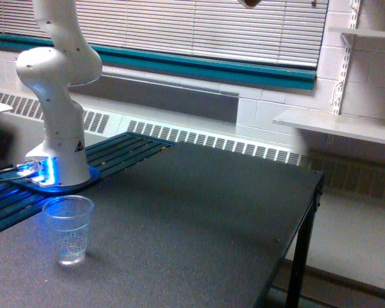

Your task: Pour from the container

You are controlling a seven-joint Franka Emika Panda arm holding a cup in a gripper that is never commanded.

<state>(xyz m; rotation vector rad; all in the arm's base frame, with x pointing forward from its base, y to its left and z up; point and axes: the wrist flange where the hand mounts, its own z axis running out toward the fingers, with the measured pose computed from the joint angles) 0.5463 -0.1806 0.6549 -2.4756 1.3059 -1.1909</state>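
My base [58, 160] at nine o'clock on the dark table [199, 212], small tapered clear cup [67, 229] at seven o'clock; my gripper out of frame, its grasp impossible to tell

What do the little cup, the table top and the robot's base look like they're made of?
The cup looks like thin clear plastic: see-through, tapered, with a rolled rim. The table top looks dark and matte with a fine speckled grain, perhaps laminate or rubbery sheet; the material is unclear. The robot base looks like smooth glossy white moulded plastic or painted shell, showing soft highlights.
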